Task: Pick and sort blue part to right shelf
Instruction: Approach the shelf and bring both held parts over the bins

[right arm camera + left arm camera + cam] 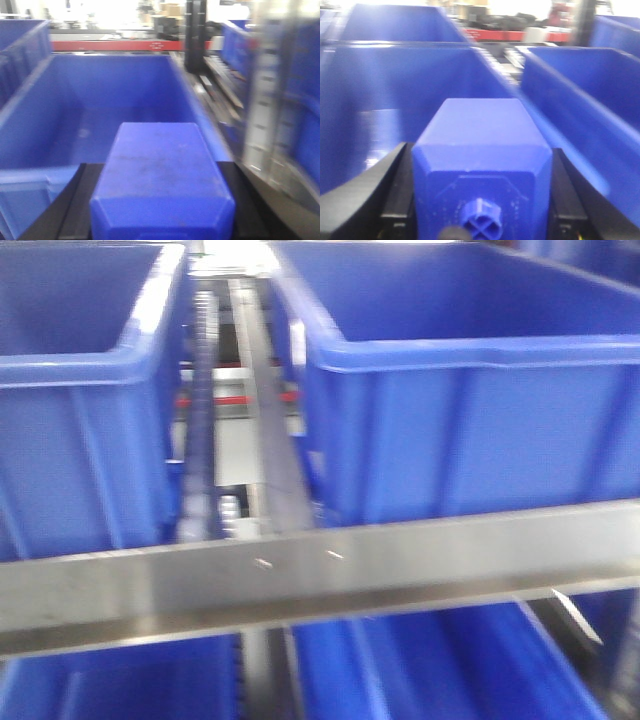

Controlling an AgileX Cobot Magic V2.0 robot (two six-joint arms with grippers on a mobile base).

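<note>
Both arms are carrying cargo over the right shelf, the stainless-steel rack with the flat front rail (pixel 330 575), and everything here is reading a little blurred. In the left wrist view, the left gripper (pixel 482 200) is clamping a solid-blue plastic block (pixel 482 150) between its black fingers (pixel 367 200), jaws set just as wide as the block, a small ribbed round knob (pixel 481 226) facing the camera at the bottom edge. That block is hanging above the open mouth of a large blue plastic bin (pixel 395 95), with a second blue bin (pixel 585 85) lying to the right of it. Over in the right wrist view, the right gripper (pixel 162 200) is squeezing another solid-blue plastic block (pixel 162 175), black fingers (pixel 75 210) pressing both flanks, and it is sitting above the near wall of a deep blue bin (pixel 115 95); no cap or knob is showing on this one, so which block is the blue part I cannot tell. From the front view, the rail with its two screws (pixel 263 563) is crossing the frame, two blue bins (pixel 470 410) are resting behind it and more blue bins are sitting below it, and a white roller track (pixel 250 370) is running back between the upper pair
</note>
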